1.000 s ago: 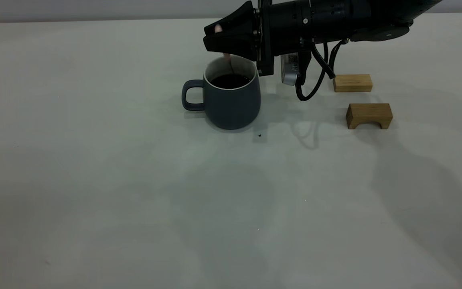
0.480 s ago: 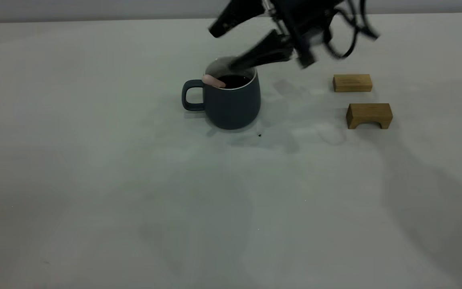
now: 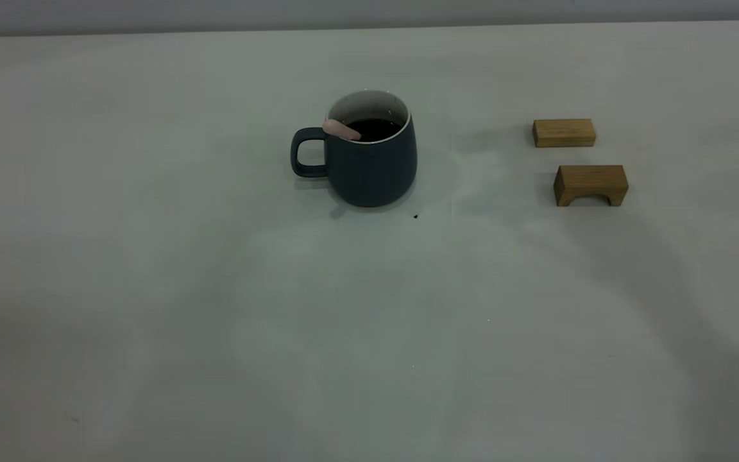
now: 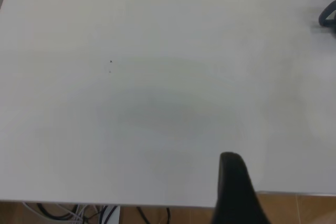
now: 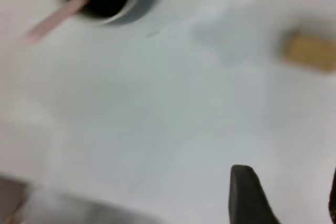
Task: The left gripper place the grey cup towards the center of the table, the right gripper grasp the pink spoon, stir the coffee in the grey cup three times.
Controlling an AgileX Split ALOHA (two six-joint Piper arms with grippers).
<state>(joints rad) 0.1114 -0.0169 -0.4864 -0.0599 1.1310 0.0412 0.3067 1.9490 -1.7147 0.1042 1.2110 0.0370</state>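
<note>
Right gripper (image 5: 283, 198), fingers spread and empty, well clear of grey cup (image 3: 369, 157); pink spoon (image 3: 342, 130) rests inside; park slowly, avoid bumping.

left claw (image 4: 236, 190): one matte black rounded finger | right claw (image 5: 249, 195): dark tapered finger

A: What lies past the worktop (image 3: 151, 321)?
B: At its far edge, a plain grey wall (image 3: 151, 13). The left wrist view shows a brown floor (image 4: 294, 208) past the other edge, with dark and pale cables (image 4: 79, 214) lying on it.
A: And the light?
B: Soft and dim, with faint broad shadows across the pale surface.
</note>
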